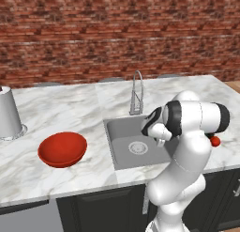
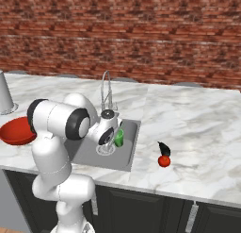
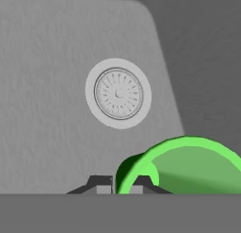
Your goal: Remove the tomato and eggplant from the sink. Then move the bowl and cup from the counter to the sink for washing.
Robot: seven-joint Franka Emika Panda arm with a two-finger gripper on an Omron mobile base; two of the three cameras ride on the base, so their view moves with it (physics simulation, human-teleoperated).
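Fingers (image 3: 123, 184) clamped on the green cup's (image 3: 188, 163) rim over the sink (image 1: 123, 153); marble counter (image 2: 197, 119) under a brick wall (image 1: 117, 34), bowl (image 1: 62, 149) near its front edge

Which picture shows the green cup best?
The hand view shows it best: the bright green round cup is close up, its rim pinched by the shut gripper above the grey square sink. The right base view shows the cup small, over the sink beside the arm.
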